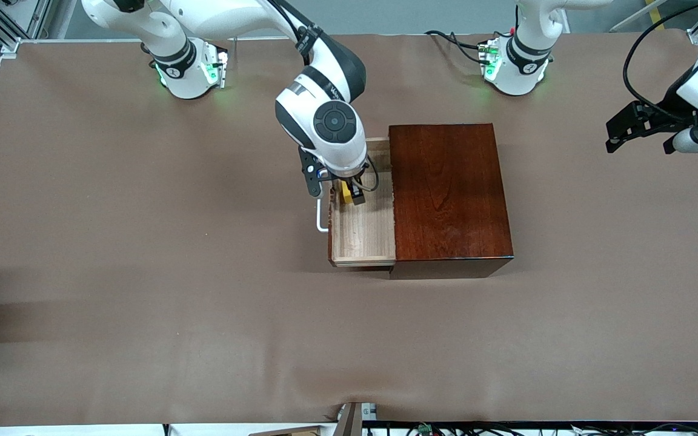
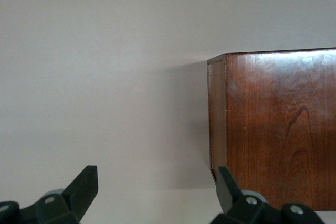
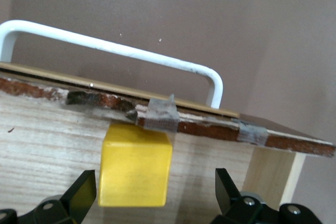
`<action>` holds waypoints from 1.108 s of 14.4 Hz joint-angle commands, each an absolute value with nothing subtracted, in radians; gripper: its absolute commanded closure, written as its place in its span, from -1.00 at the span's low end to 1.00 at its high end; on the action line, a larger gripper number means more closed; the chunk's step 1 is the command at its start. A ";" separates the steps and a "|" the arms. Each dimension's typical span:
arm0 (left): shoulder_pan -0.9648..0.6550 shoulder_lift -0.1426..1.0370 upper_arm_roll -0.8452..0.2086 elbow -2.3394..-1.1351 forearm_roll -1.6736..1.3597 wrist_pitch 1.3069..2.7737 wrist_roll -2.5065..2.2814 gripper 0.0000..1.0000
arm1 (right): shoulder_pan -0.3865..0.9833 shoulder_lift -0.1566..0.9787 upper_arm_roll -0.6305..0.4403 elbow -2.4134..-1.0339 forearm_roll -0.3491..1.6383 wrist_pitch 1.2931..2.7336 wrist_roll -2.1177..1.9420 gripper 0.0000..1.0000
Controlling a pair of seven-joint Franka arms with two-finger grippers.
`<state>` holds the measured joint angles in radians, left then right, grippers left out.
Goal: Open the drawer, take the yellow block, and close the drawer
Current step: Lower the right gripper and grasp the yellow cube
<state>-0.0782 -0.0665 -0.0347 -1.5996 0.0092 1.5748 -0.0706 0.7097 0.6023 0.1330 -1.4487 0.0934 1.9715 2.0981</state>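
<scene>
The drawer [image 1: 366, 235] stands pulled out of the dark reddish-brown box [image 1: 449, 194] toward the right arm's end, its white handle [image 1: 321, 219] outermost. The yellow block [image 1: 345, 194] lies on the drawer's pale floor, close to the front panel. My right gripper [image 1: 352, 195] reaches down into the drawer, open. In the right wrist view the yellow block [image 3: 135, 166] sits between the spread fingers of that gripper [image 3: 155, 195], closer to one of them, under the white handle [image 3: 121, 51]. My left gripper [image 1: 640, 146] waits open in the air at the left arm's end of the table.
The left wrist view shows the box's side [image 2: 278, 140] and bare table beside my open left gripper [image 2: 156, 190]. The drawer's front panel edge [image 3: 168, 119] is chipped and taped. Brown table surface [image 1: 143, 272] surrounds the box.
</scene>
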 commanded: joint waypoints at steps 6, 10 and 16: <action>-0.066 -0.104 -0.037 -1.621 -0.011 1.574 -0.044 -1.00 | 0.732 0.615 0.120 -1.436 0.032 1.971 2.177 0.88; -0.069 -0.104 -0.037 -1.623 -0.011 1.574 -0.044 -1.00 | 0.729 0.612 0.120 -1.427 0.028 1.965 2.180 1.00; -0.072 -0.103 -0.037 -1.624 -0.011 1.568 -0.044 -1.00 | 0.724 0.611 0.120 -1.373 0.037 1.965 2.183 1.00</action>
<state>-0.0781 -0.0780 -0.0341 -1.6018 0.0091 1.5706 -0.0706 0.7162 0.6082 0.1264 -1.4130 0.0422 1.9725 2.1563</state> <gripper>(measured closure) 0.000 0.436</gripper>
